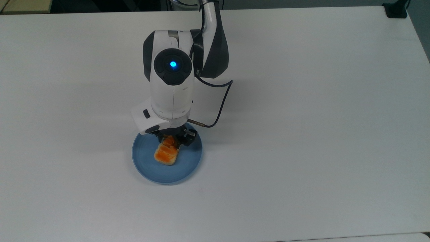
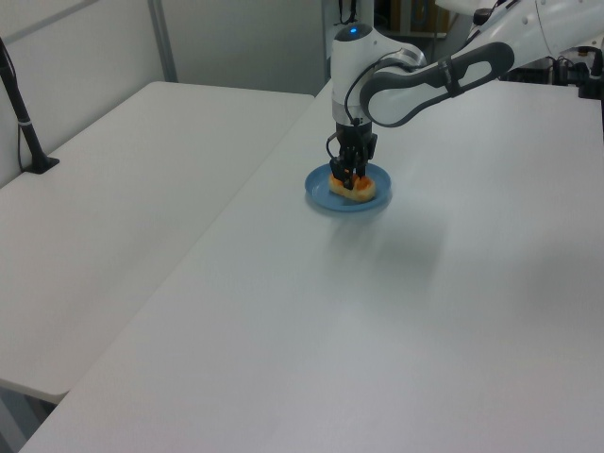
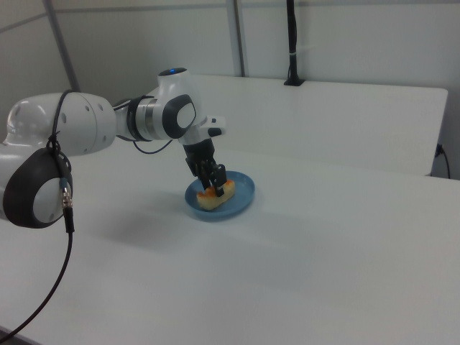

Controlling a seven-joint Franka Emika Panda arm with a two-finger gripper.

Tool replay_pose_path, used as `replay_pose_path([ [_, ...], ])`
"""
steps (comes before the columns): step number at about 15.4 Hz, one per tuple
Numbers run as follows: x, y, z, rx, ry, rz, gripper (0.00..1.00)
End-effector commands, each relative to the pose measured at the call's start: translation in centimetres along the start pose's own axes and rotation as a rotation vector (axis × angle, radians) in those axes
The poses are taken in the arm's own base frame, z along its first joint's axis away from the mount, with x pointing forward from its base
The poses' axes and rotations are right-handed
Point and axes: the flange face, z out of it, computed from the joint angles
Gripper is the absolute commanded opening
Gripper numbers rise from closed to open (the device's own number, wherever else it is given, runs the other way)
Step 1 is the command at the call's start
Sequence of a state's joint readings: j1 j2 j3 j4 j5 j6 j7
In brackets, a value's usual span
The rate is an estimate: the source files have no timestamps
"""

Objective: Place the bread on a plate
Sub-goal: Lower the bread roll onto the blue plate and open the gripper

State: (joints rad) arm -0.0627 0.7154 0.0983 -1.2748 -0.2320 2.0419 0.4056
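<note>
While pincer-released, bread [image 1: 166,152] on plate [image 1: 146,168]

The white table [image 1: 319,134] lies bare out to its edges on every side of the plate [image 1: 147,168], so a gripper could come in low from the top view's left, right or near edge. Over the plate, the bread [image 1: 166,153] and the gripper [image 1: 173,138] standing on it block the middle. The arm [image 1: 173,84] and its dark cable [image 1: 221,107] bar the way from the far edge. A black clamp [image 1: 395,10] stands at the far right corner.
</note>
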Motion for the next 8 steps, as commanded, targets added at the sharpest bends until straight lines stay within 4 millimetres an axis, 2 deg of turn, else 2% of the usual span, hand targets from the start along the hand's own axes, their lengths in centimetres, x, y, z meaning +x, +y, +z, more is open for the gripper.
replay_pose_path([
  [1, 0.18, -0.06, -0.36, -0.026, 0.002, 0.011, 1.0],
  [8, 0.23, 0.18, -0.64, -0.028, 0.003, 0.011, 1.0],
])
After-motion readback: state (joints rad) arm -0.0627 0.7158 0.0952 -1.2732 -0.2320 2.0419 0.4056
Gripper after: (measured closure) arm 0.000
